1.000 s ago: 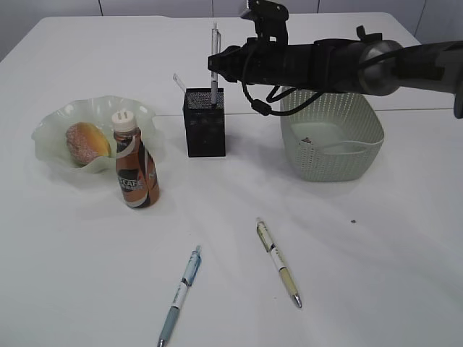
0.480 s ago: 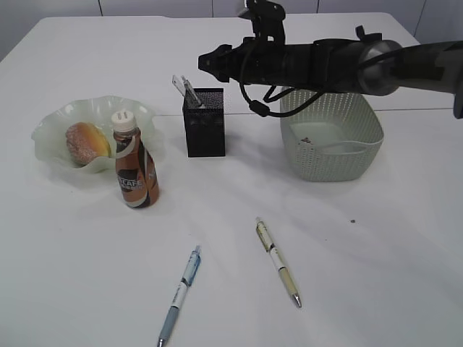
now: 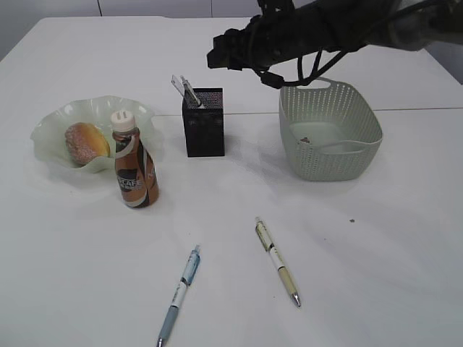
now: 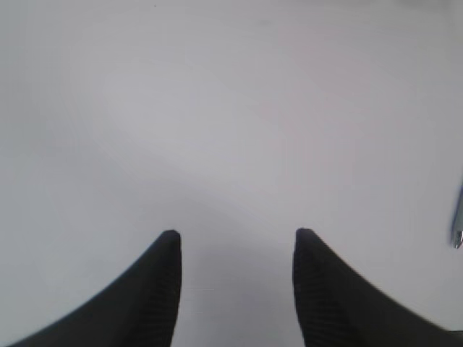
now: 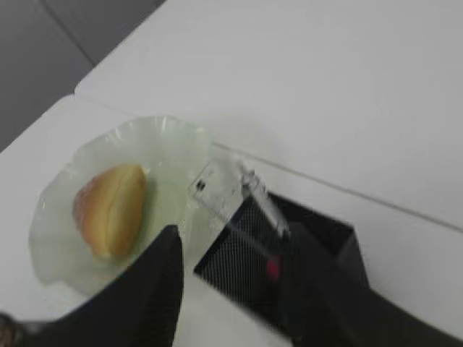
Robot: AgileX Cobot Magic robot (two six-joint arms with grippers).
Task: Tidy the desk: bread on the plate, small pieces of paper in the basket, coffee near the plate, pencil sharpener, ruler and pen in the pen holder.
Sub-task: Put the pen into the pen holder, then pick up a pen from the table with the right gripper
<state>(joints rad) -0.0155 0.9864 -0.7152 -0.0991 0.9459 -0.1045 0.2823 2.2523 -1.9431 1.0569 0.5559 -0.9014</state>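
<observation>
1. Holder [image 3: 204, 123] – pen [image 3: 189, 92] and ruler [image 5: 215, 188] lean inside, stowed.
2. Right gripper [image 5: 228, 289] – parted, empty, above holder.
3. Left gripper [image 4: 235, 289] – apart, empty, over desk [image 4: 217, 108].
4. Two pens [image 3: 276, 262] lie loose, awaiting pickup.

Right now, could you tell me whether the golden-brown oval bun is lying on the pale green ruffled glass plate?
Yes, the golden-brown oval bun lies on the pale green ruffled glass plate.
</observation>
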